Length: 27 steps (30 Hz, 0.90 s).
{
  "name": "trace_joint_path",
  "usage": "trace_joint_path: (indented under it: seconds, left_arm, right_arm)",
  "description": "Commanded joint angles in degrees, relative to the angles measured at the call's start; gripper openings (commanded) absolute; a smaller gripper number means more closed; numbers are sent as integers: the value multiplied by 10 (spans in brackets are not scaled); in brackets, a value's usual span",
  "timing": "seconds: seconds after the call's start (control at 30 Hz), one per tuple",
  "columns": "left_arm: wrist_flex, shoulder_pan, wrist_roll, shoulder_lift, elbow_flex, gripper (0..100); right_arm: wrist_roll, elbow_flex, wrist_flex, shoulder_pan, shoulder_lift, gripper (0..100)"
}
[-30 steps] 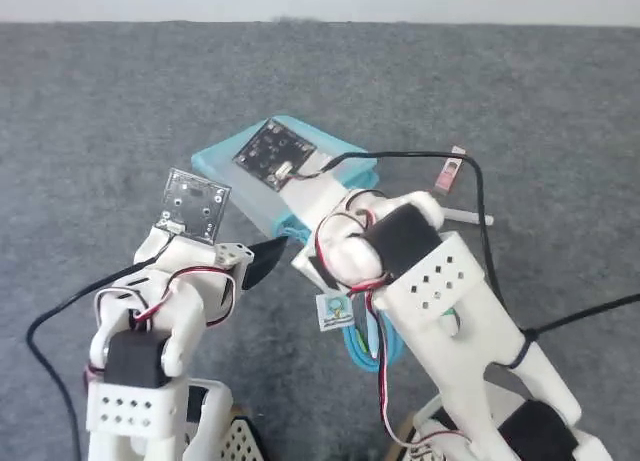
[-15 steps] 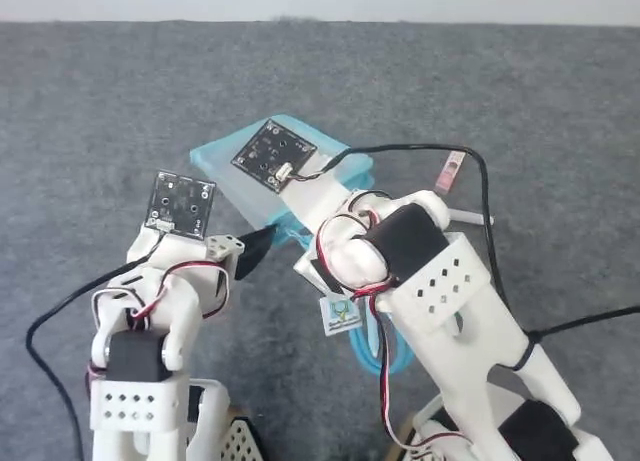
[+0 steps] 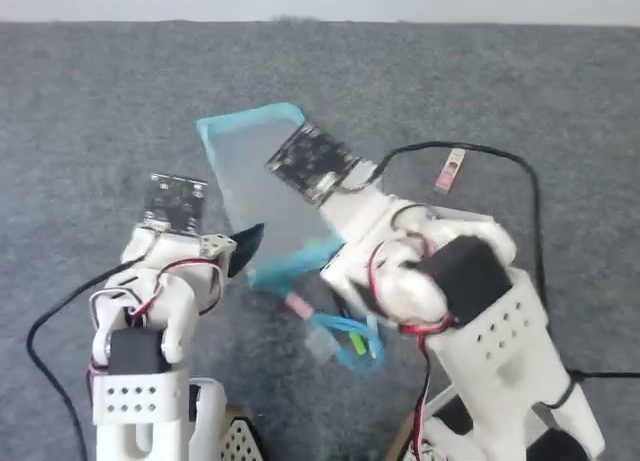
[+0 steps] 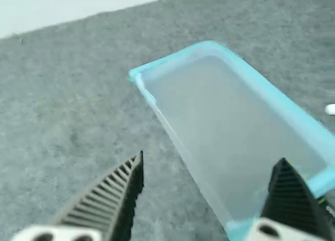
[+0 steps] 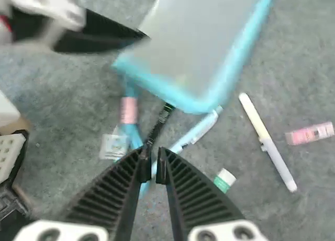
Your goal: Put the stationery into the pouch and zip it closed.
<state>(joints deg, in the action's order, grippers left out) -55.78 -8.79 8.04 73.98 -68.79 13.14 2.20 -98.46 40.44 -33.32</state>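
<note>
The translucent pouch [image 3: 255,181] with a turquoise rim lies mid-table, also seen as the pouch [image 4: 230,126] and the pouch [image 5: 201,37]. My left gripper [image 4: 207,186] is open, its fingers straddling the pouch's near edge; its black finger [image 3: 245,249] sits beside the pouch's left side. My right gripper [image 5: 153,160] is shut on nothing, above the table. A white pen [image 5: 267,141], a pink eraser [image 5: 310,132], a green-capped piece [image 5: 225,178] and a second pen [image 5: 201,130] lie on the carpet outside the pouch.
A blue strap [image 3: 345,336] with a pink piece [image 3: 298,306] and a white tag [image 5: 112,146] trails from the pouch's near end. The pink eraser [image 3: 450,169] lies right of the pouch. A black cable [image 3: 500,161] arcs over that side. Grey carpet [image 3: 100,111] covers the table.
The right arm has shifted slightly right and up. The pouch has turned and shows more of its length. The left arm has shifted slightly left.
</note>
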Motion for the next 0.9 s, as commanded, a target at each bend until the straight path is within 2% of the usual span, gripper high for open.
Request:
trace_joint_path:
  seconds: [0.0, 0.17, 0.3, 0.4, 0.53, 0.7, 0.87]
  left_arm:
    - [18, -28, 12, 3, 5, 360]
    - [18, -27, 12, 4, 9, 360]
    - [-7, -36, 12, 4, 29, 360]
    - [-29, -84, 12, 4, 58, 360]
    - [-33, -156, 17, -4, 85, 360]
    - [-63, -189, 39, -96, 164, 360]
    - [-112, -209, 40, -235, 285, 360]
  right_arm:
    - [10, -25, -5, -32, -20, 6]
    - [6, 40, 41, -22, -6, 7]
    - [-1, 186, 182, 43, 49, 9]
    - [-18, 243, 258, 75, 92, 15]
    - [-31, 247, 261, 107, 139, 136]
    - [-32, 246, 285, 119, 186, 307]
    - [-32, 247, 322, 159, 241, 287]
